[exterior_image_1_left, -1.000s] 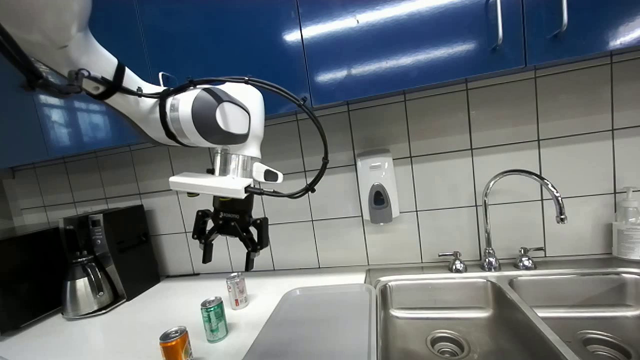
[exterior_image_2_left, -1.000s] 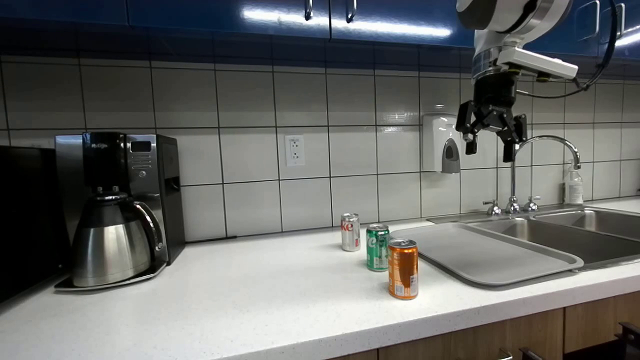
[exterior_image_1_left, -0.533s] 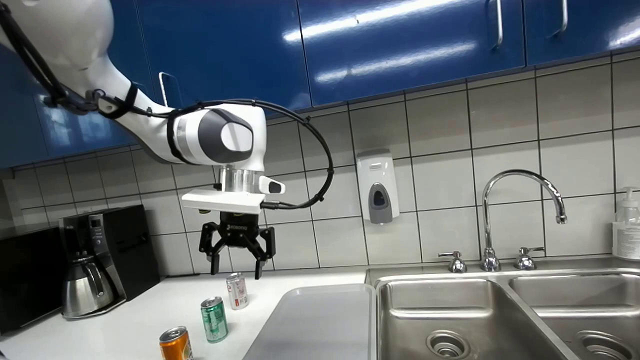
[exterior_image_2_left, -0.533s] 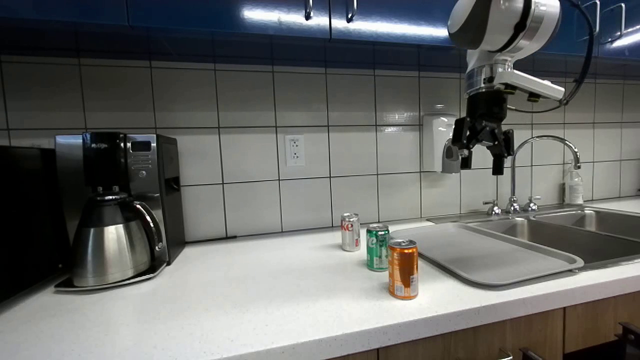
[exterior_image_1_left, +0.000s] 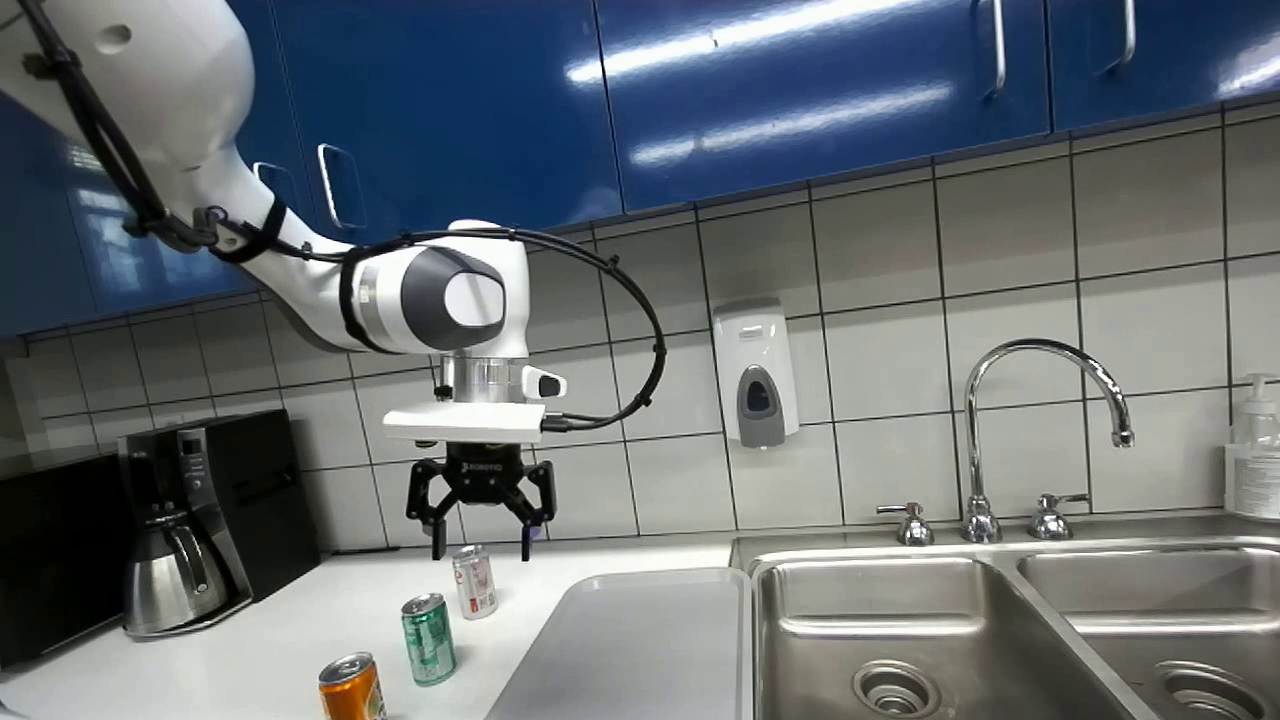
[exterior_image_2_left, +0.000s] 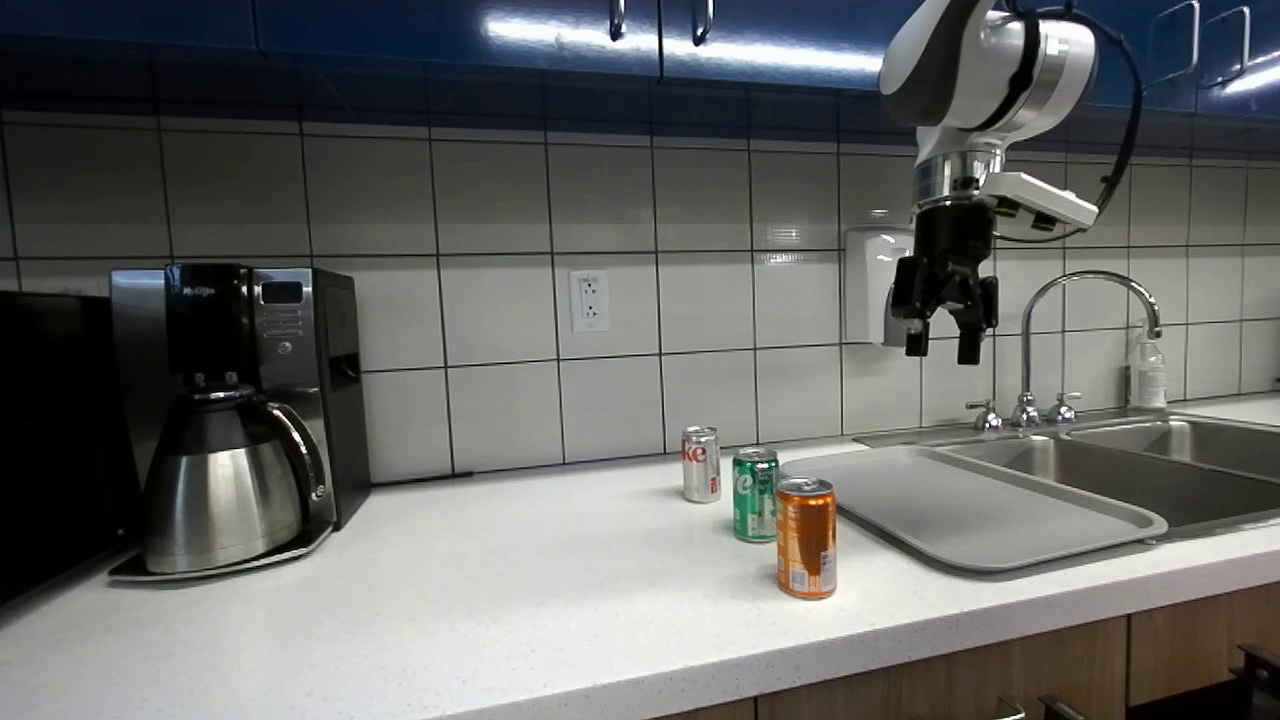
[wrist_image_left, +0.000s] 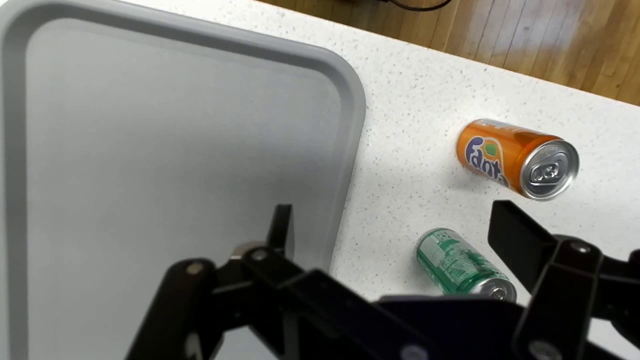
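My black two-finger gripper (exterior_image_2_left: 943, 355) hangs aloft — fingers apart, empty; green cylindrical metal can (wrist_image_left: 457, 260) lower, in wrist view toward right-hand finger — upright on white speckled counter (wrist_image_left: 392, 210), long axis vertical.

Coffee maker (exterior_image_2_left: 290, 365) stands on the counter (exterior_image_2_left: 450, 610), carafe (exterior_image_2_left: 225, 500) seated in place. Outlet (exterior_image_2_left: 590, 300) and dispenser (exterior_image_1_left: 757, 385) are fixed to the tiled wall (exterior_image_2_left: 495, 310), below blue cabinets (exterior_image_1_left: 460, 110). Faucet (exterior_image_1_left: 976, 455) rises at the back of the two-basin sink (exterior_image_1_left: 880, 592); pump bottle (exterior_image_1_left: 1255, 465) stands near the same edge.
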